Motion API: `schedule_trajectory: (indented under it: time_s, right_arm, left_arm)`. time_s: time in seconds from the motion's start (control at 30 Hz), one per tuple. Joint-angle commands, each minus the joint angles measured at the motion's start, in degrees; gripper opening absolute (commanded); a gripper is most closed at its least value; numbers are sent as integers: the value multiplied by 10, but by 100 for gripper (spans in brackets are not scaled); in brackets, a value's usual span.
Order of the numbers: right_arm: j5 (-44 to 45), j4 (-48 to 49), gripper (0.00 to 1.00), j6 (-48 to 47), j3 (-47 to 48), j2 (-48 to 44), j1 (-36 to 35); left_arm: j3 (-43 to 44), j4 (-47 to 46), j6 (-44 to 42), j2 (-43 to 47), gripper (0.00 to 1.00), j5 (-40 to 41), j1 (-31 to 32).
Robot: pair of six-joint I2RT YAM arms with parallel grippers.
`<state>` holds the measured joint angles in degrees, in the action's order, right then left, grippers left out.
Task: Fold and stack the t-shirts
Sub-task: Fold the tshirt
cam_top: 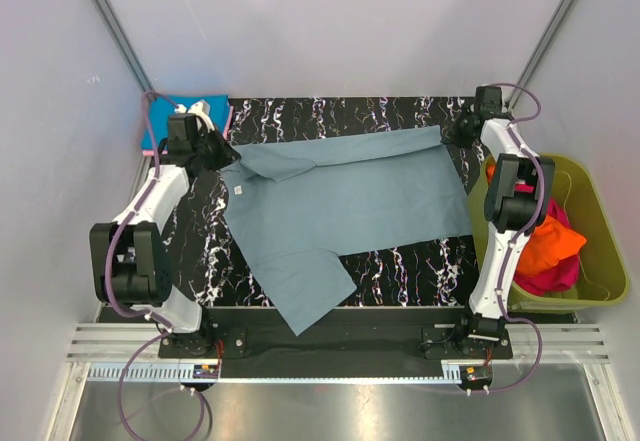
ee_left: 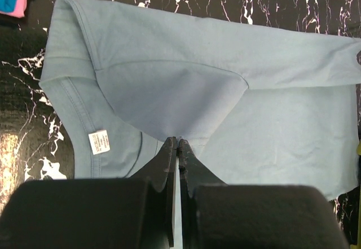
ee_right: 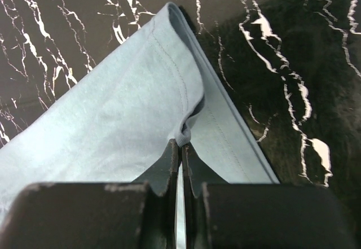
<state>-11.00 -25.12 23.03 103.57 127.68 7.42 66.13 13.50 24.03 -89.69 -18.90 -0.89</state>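
Both arms stretched forward, wide apart; left pincer (ee_left: 177,143) clamped, right pincer (ee_right: 180,144) clamped.

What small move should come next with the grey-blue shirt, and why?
Likely pull both pinched points toward the near side together: the left gripper and right gripper are each shut on the far edge of the shirt, where only a narrow strip is folded over.

black marbled table (cam_top: 420,266), pale walls (cam_top: 330,21)
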Motion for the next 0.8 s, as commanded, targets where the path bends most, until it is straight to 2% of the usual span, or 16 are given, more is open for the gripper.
schedule_trajectory:
  time_s: [0.0,0.23,0.77]
  right_arm:
    - [20,11,0,-15,-6,-38,8]
    - [20,9,0,-12,-14,-35,9]
    - [22,4,3,-11,-21,-19,9]
  left_arm:
    - [-11,-10,2,38,0,-17,0]
    - [-53,-6,5,66,0,-21,0]
    - [-79,-7,12,69,0,-26,6]
